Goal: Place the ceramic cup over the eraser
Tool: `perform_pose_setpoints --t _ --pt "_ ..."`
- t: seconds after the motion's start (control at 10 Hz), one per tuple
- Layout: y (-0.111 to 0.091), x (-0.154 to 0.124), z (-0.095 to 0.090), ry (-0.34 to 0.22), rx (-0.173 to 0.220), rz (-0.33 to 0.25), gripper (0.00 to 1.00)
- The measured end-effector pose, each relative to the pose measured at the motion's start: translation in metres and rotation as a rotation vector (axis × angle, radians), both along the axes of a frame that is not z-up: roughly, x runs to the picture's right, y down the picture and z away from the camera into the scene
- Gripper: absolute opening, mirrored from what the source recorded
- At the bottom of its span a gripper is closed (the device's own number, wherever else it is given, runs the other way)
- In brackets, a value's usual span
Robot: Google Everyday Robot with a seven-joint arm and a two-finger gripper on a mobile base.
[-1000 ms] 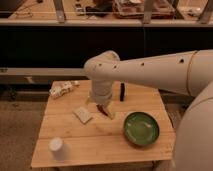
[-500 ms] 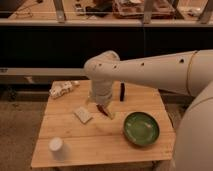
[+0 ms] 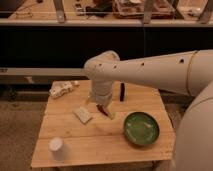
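Observation:
The ceramic cup (image 3: 56, 146) is small, white and upside down near the table's front left corner. A slim black eraser (image 3: 122, 92) stands on end toward the back of the table, just right of my arm. My gripper (image 3: 103, 109) hangs over the middle of the table, well right of and behind the cup and a short way in front and left of the eraser. It is open and touches neither of them.
On the wooden table (image 3: 100, 142), a wide green bowl (image 3: 141, 128) sits at the front right and a flat pale pad (image 3: 83, 114) lies left of the gripper. A reddish-brown oblong thing (image 3: 102, 109) shows by the gripper's tips. A crumpled white object (image 3: 62, 89) lies back left.

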State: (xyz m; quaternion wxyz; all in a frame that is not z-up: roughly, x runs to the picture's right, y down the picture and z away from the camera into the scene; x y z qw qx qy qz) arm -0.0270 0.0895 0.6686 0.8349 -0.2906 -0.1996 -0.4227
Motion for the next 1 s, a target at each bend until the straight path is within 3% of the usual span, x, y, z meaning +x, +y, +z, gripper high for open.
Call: perform_pose_setpoints --t 0.2,0.3,0.5,0.6,1.0 --pt "0.004 -0.009 -0.004 -0.021 -0.01 0.01 0.8" --pt "0.013 -0.038 -0.012 -0.083 -0.034 0.025 0.8" --pt "0.039 -0.088 -0.031 -0.196 -0.096 0.056 0.8" --pt "0.05 -0.101 -0.035 -0.226 -0.118 0.07 0.8" --pt "0.11 -0.141 -0.031 -0.324 -0.231 0.101 0.8"
